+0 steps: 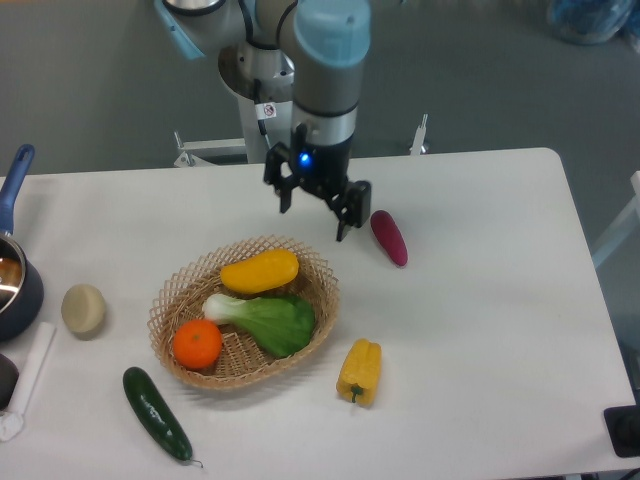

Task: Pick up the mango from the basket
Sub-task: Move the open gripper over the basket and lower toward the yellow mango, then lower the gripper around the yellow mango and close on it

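The mango (260, 271), a smooth yellow-orange oval, lies in the back part of the tan wicker basket (323, 312). A green bok choy (265, 318) and a round orange (197, 343) share the basket with it. My gripper (313, 222) hangs open and empty above the table, just behind the basket's far rim and up and to the right of the mango. Its two dark fingers point down, spread apart.
A purple eggplant (389, 237) lies right of the gripper. A yellow bell pepper (360, 371) sits by the basket's right front. A cucumber (156, 413) lies front left, a pale potato (83, 309) left, and a blue-handled pot (14, 272) at the left edge.
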Controlling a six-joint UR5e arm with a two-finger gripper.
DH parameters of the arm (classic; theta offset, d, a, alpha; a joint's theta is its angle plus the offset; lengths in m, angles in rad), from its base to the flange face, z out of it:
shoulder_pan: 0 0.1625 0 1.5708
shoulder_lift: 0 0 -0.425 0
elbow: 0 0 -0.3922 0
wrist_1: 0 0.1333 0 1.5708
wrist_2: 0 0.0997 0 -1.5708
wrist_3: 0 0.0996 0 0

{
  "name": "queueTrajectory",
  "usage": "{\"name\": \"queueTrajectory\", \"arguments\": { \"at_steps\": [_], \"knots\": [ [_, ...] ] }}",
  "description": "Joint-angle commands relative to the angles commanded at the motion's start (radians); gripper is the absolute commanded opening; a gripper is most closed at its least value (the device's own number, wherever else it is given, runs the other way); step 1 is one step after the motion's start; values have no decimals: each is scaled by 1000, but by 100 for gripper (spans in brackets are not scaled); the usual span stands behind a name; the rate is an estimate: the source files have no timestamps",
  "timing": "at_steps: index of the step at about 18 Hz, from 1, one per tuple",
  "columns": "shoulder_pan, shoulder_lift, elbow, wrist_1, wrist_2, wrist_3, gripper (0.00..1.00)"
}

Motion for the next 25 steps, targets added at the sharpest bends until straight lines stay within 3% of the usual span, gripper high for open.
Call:
{"name": "queueTrajectory", "arguments": {
  "at_steps": [7, 13, 17, 25],
  "knots": [
    [-38, -61, 6, -8, 34, 26, 100],
    [-54, -117, 3, -9, 55, 147, 100],
    [-71, -173, 34, -9, 107, 239, 100],
    [-81, -196, 18, -18, 112, 241, 100]
  ]
}}
